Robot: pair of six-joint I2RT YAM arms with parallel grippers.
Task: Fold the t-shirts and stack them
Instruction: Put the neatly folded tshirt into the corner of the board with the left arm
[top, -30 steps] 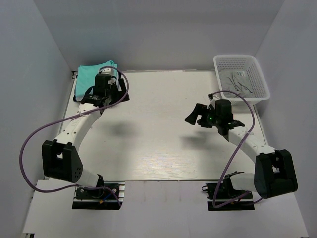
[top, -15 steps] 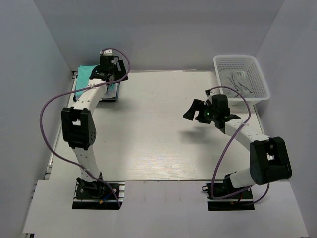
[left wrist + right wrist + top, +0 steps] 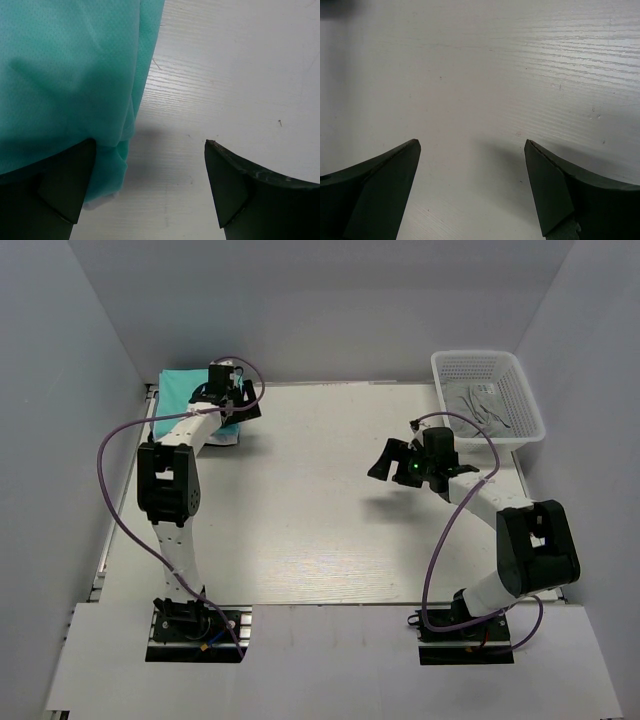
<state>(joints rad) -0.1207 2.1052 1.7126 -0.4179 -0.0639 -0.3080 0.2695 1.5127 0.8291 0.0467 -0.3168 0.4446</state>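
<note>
The teal-green t-shirt (image 3: 181, 387) lies folded at the far left corner of the table, with a sliver of white cloth (image 3: 222, 438) showing under its near edge. My left gripper (image 3: 233, 414) hovers at the shirt's right edge, open and empty. In the left wrist view the shirt (image 3: 70, 75) fills the upper left, and the left finger (image 3: 65, 185) overlaps its edge while the gripper (image 3: 149, 150) spans bare table. My right gripper (image 3: 384, 461) is open and empty above the table's right middle; its wrist view (image 3: 470, 150) shows only tabletop. Grey cloth (image 3: 478, 403) lies in the basket.
A white mesh basket (image 3: 520, 390) stands at the far right corner. Grey walls close in the table on the left, back and right. Purple cables loop beside both arms.
My left arm has reached farther back and its gripper has shifted along the teal shirt's edge. My right gripper has drifted a little left and back. Both stay open.
</note>
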